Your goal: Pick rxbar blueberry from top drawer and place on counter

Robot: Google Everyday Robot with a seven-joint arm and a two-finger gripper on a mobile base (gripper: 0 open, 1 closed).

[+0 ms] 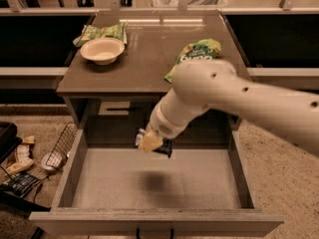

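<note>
While the top drawer (pixel 149 218) stands pulled out below the front edge of the counter (pixel 149 59), the gripper (pixel 151 142) hangs over the drawer's grey floor, just under that edge and about midway along it. It is clenched on the rxbar blueberry (pixel 165 147), which is held clear of the floor with a shadow beneath. A pale bowl (pixel 102 50) and a green packet (pixel 102 32) occupy the counter's rear left corner. A green chip bag (pixel 199 51) lies near its right edge.

Tool (pixel 151 143), clasping rxbar blueberry (pixel 165 147), hangs over drawer (pixel 199 193); counter (pixel 144 54) open between bowl (pixel 102 50), bag (pixel 198 53).
</note>
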